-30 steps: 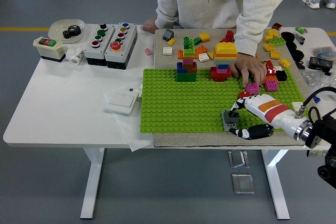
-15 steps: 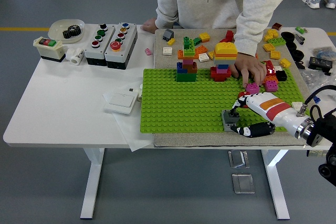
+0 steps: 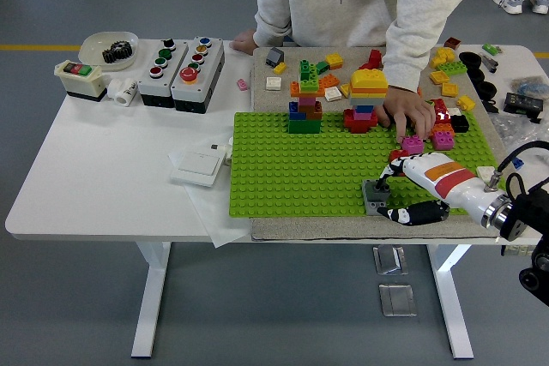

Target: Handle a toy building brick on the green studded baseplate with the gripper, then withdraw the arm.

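1. White tabletop [image 3: 111,169] on white legs, above a grey floor with a yellow line at far left.
2. Beige fabric mat [image 3: 343,227] under the green studded baseplate [image 3: 292,169]; baseplate flat, rectangular, covered in even rows of studs.
3. Grey toy brick [image 3: 375,196] seated at the baseplate's near edge, towards its right end.
4. Right hand [image 3: 400,192], glossy white shell with an orange band and black fingers, clasped around the grey toy brick: fingers above, thumb below.
5. Stacked plastic bricks in mixed colours along the far edge; a person's hand [image 3: 408,115] resting among them.
6. 2 grey button boxes [image 3: 182,75] at far left.
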